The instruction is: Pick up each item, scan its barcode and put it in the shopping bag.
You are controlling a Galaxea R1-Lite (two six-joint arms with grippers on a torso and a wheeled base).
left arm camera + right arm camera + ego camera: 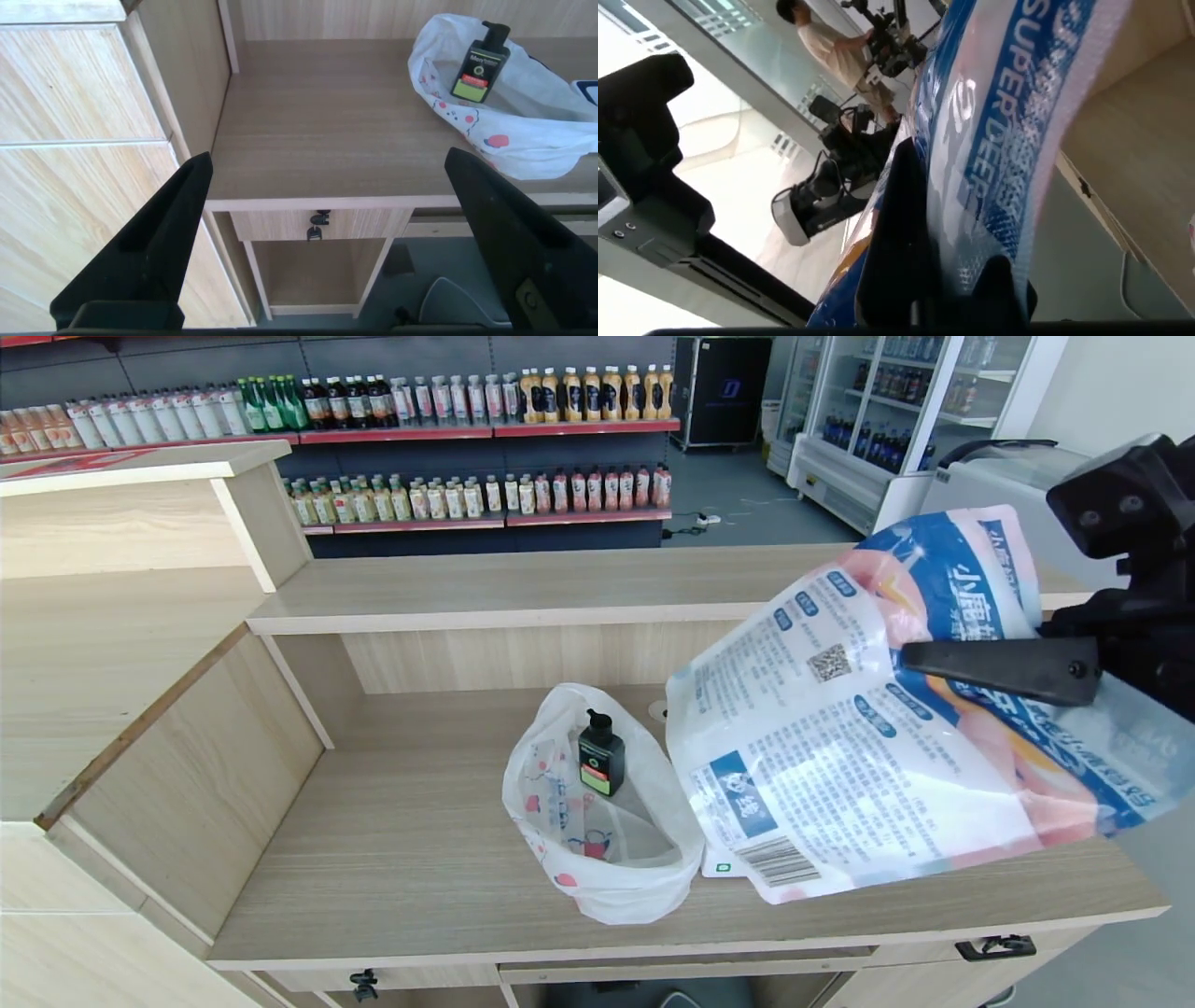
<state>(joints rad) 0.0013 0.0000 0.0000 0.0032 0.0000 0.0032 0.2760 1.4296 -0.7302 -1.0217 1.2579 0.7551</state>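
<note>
Right tool (934, 663) is clamped on the large blue, pink and white printed plastic pack (840, 756). The pack is held aloft and tilted, barcode corner lowest, just right of the white plastic shopping bag (597, 868) on the desk (392, 859). Left tool (327, 163) hangs open, farther from the bag.

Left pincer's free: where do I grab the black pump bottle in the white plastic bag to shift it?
Likely grip the black pump bottle across its upper body, just under the pump, coming down from above: it stands roughly upright and the white plastic bag wraps its lower part.
</note>
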